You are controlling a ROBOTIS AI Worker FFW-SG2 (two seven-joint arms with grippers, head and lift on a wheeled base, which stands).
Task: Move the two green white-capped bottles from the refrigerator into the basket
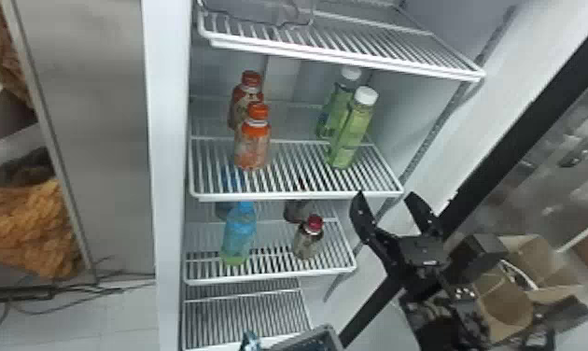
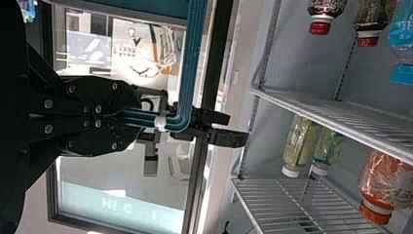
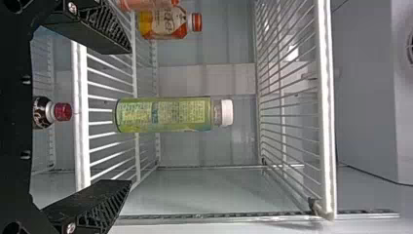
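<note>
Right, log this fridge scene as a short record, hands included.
front green bottle: upright, shelf's right side
rear green bottle: upright, just behind it
same shelf, left: orange-capped bottle, another behind
shelf below: blue bottle left, red-capped bottle right
right hand: open, empty, facing front green bottle
left hand: shut on teal handle

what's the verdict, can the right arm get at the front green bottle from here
Probably yes: the right gripper is open, facing the front green bottle, with nothing seen between them, though it may need to rise over the shelf's front edge.
</note>
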